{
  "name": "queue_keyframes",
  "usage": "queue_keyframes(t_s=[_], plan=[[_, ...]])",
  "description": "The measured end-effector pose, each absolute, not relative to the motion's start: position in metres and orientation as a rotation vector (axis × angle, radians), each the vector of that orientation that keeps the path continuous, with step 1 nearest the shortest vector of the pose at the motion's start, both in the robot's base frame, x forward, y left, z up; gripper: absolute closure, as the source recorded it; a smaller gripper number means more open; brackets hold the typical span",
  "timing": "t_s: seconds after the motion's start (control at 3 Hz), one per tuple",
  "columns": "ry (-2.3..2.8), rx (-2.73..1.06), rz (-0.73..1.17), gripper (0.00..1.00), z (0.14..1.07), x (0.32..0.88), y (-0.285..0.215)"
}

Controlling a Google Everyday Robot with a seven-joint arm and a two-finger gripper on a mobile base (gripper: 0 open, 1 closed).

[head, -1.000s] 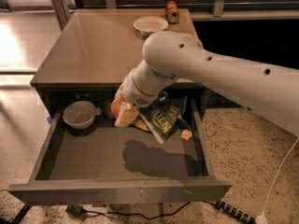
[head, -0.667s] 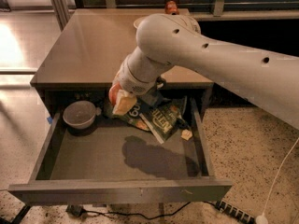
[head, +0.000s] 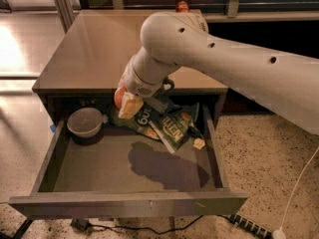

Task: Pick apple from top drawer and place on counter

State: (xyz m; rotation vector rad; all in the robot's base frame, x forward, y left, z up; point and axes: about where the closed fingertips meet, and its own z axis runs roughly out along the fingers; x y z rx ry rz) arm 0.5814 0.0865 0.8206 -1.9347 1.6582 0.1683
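Observation:
My gripper (head: 125,102) hangs at the front edge of the counter (head: 94,49), above the back of the open top drawer (head: 124,203). It is shut on the apple (head: 118,96), a red-orange ball that shows only at the left of the pale fingers (head: 131,106). The apple is lifted clear of the drawer floor, about level with the counter's front edge. My big white arm reaches in from the right and hides part of the counter's back.
In the drawer a grey bowl (head: 85,122) sits at the back left, green snack bags (head: 169,126) at the back right, and a small tan piece (head: 199,144) beside them. A red item (head: 182,6) stands at the counter's back. A power strip (head: 249,226) lies on the floor.
The arm has risen and swung left with the apple, from inside the drawer's back up to the counter's front edge.

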Motion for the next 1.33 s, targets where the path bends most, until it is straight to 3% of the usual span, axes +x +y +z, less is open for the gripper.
queue_keyframes(t_s=[0.67, 1.33], plan=[[1.596, -2.039, 0.149, 1.0, 0.828, 0.638, 0.119], [1.615, -2.029, 0.152, 1.0, 0.83, 0.64, 0.114]])
